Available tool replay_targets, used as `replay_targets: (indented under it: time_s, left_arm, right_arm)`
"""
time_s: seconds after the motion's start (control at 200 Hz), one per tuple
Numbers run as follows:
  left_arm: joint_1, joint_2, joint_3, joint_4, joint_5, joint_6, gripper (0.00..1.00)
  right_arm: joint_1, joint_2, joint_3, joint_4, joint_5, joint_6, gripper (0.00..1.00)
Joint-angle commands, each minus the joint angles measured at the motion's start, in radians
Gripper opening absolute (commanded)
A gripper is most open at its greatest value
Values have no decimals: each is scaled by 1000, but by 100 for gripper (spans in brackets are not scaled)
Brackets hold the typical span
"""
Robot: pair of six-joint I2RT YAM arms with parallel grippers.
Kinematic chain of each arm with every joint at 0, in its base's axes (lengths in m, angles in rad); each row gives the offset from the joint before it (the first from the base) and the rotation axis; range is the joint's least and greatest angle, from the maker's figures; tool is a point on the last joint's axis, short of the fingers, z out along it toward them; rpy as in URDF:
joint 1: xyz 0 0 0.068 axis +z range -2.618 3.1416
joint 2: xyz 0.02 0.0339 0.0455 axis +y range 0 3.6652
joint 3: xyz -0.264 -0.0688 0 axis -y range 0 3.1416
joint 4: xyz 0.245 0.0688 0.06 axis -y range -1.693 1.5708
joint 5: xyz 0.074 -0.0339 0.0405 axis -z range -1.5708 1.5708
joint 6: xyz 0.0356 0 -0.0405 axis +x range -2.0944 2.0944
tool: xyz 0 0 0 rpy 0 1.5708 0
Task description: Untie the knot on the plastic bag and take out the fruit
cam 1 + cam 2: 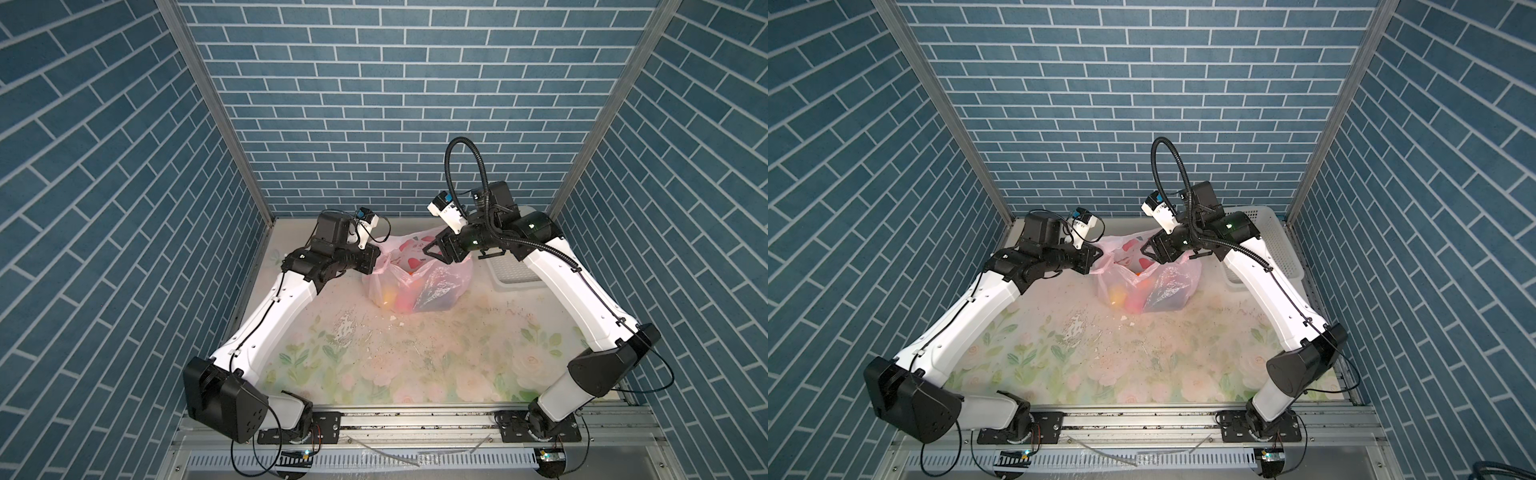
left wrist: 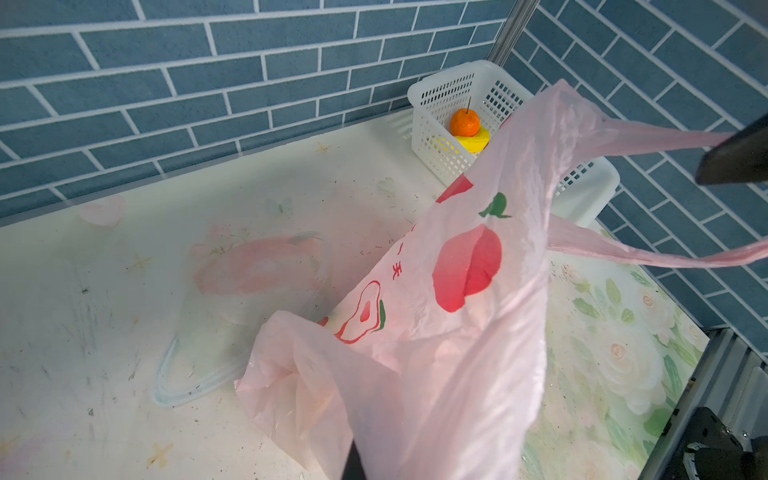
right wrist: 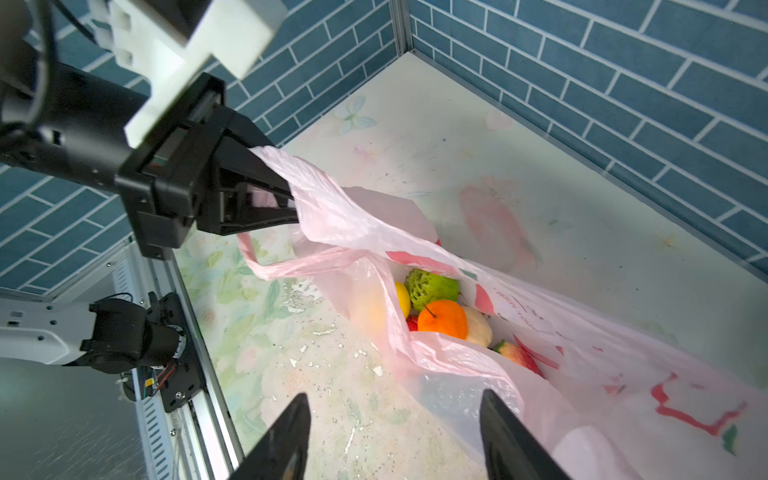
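Thin, crinkly pink plastic bag (image 1: 415, 282) sits mid-back on floral table (image 1: 415, 365), mouth open. 6 fruit (image 3: 478, 328) show inside, incl. 1 bumpy green fruit (image 3: 430, 286) and 1 smooth tangerine (image 3: 442, 319). Left gripper (image 3: 286, 203) pinched on 1 handle strap (image 3: 332, 187). Right gripper (image 3: 395, 399) jaws apart, empty, over bag. 1 white perforated basket (image 2: 440, 108) nearby.

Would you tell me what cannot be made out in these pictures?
- Knot: no view shows it; the strap of the plastic bag ends inside the shut left gripper, right wrist view.
- Fruit low in the bag: both top views show only blurred colours through the film.
- White basket: the right arm covers part of it in both top views.
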Motion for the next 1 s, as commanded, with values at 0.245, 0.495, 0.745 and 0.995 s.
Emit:
replay_targets:
  time_s: [0.245,0.495,0.745,0.995]
  left_arm:
    - [4,19,9,-31,30,-39,0]
    - [4,24,-2,-5,47,-67,0]
    - [6,28,-14,21,54,-88,0]
    - [25,32,-37,37,-3,-108,0]
  right_arm:
    - [50,64,-281,350,-55,79,56]
    - [82,136,-365,490,-77,68,64]
    - [92,211,-396,597,-85,63,59]
    - [145,115,-520,556,-294,83,46]
